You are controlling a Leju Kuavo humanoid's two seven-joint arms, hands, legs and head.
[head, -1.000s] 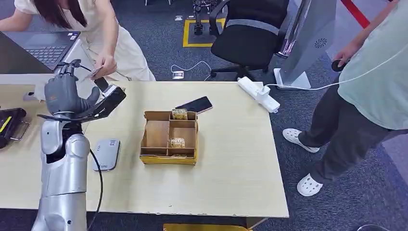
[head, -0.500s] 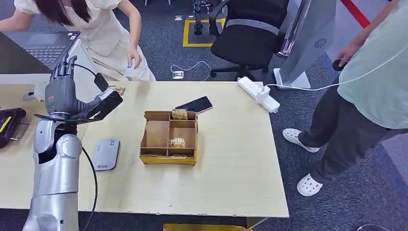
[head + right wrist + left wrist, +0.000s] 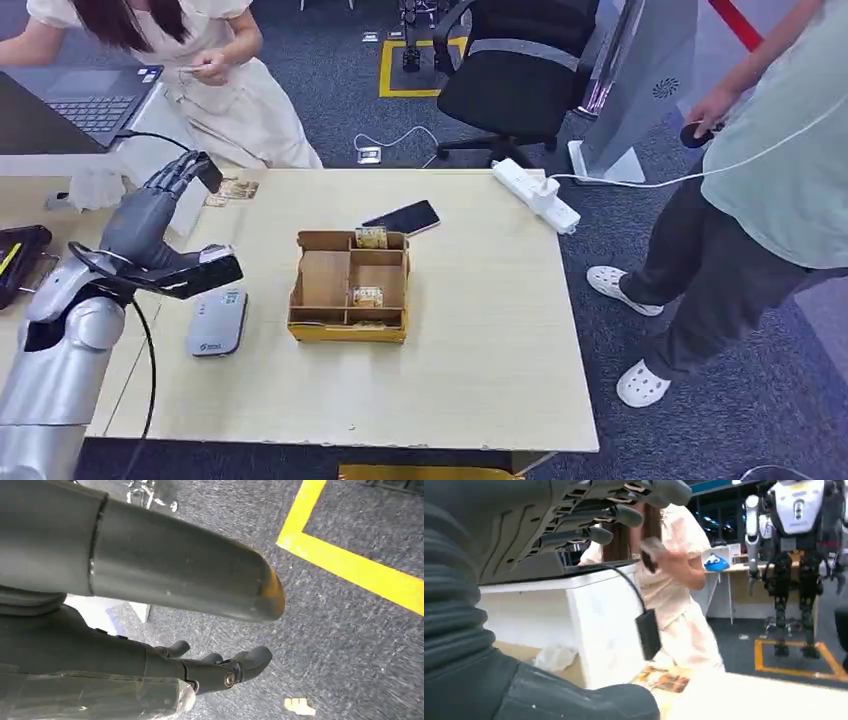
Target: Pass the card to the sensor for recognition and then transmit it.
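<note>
My left hand [image 3: 150, 222] hovers over the left part of the table, fingers stretched out, with nothing in it. In the left wrist view its fingers [image 3: 616, 515] lie close together, with the thumb well below them. The grey card sensor [image 3: 218, 322] lies flat on the table just in front of that hand. A person behind the table holds a small card [image 3: 190, 68] in one hand; it looks blurred as the card [image 3: 651, 547] in the left wrist view. My right hand [image 3: 220, 667] hangs over the floor, fingers loosely bent, holding nothing.
A wooden compartment box [image 3: 350, 292] with small card stacks sits mid-table, a black phone [image 3: 403, 217] behind it. Loose cards [image 3: 232, 188] lie near the far left edge. A laptop [image 3: 75, 100], a power strip [image 3: 535, 195] and a second standing person [image 3: 770, 200] surround the table.
The person drew their hand with the card back from my raised left hand to their body. My left arm has dropped and swung lower over the table, the hand tilting forward.
</note>
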